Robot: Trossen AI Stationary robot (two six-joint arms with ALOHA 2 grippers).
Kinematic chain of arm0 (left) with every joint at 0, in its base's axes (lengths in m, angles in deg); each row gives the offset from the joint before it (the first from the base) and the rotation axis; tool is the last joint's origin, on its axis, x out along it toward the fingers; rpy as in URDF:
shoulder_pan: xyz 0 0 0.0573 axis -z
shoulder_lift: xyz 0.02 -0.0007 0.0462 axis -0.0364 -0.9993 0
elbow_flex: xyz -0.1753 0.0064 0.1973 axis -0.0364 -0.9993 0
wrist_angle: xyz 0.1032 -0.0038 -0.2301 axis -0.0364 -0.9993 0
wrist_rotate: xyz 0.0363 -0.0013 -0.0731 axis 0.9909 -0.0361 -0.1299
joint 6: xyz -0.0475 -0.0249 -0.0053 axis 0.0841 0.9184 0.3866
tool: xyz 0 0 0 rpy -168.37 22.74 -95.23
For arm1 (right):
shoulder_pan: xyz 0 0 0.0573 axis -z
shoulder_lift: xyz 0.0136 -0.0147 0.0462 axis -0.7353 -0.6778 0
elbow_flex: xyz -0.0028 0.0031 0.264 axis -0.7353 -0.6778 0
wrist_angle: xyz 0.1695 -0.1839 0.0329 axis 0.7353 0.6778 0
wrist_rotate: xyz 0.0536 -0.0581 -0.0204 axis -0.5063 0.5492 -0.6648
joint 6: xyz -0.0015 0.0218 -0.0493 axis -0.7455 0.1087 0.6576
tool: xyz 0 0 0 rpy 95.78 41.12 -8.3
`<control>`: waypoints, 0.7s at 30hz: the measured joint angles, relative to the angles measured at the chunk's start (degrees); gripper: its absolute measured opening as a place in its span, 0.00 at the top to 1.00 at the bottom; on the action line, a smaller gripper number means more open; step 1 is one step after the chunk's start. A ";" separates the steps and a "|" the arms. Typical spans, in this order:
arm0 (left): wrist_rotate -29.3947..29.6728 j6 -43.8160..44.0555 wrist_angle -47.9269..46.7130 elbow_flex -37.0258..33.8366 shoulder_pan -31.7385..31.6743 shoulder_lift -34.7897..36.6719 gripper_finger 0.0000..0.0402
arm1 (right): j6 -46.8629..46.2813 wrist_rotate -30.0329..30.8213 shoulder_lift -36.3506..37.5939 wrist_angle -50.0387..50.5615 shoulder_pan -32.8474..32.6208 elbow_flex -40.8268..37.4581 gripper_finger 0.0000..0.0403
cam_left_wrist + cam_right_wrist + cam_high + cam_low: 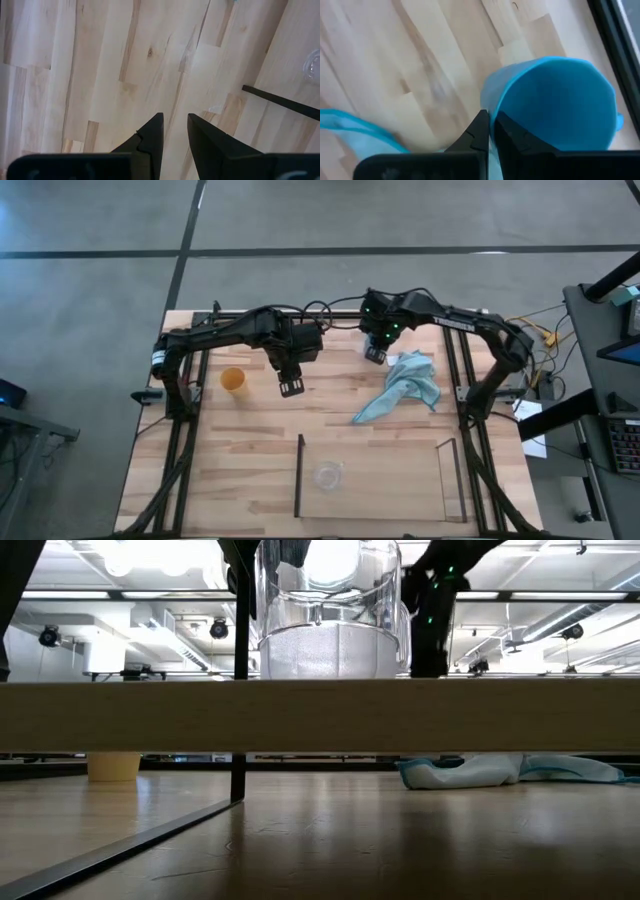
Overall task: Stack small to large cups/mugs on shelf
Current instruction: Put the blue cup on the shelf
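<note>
The clear cup point(327, 475) stands upright on the shelf point(300, 480) near its left upright; it also shows in the low view point(328, 610). The yellow-orange cup point(233, 380) stands on the table at the far left. My right gripper point(491, 122) is shut on the light blue mug point(555, 100) at the far middle of the table, beside the light blue cloth point(405, 385). In the high view my right gripper point(375, 354) hides the mug. My left gripper point(291, 387) hangs over bare table to the right of the yellow-orange cup, its fingers a little apart and empty point(175, 122). My right gripper pinches the mug's wall at the rim point(496, 102), one finger inside the mug and one outside. The fingers come from above, pointing down. The mug's open mouth faces up toward the wrist. Whether its base rests on the table, I cannot tell.
The crumpled light blue cloth point(350, 127) lies on the table right of my right gripper. The black frame rods point(185, 430) run along the table's left and right sides. Bare wood lies between the arms and the shelf, and on the shelf right of the clear cup.
</note>
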 joint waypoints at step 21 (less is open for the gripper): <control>0.00 -0.33 -0.04 0.00 0.04 0.00 0.82 | -22.87 0.39 15.31 7.43 -26.17 0.00 0.97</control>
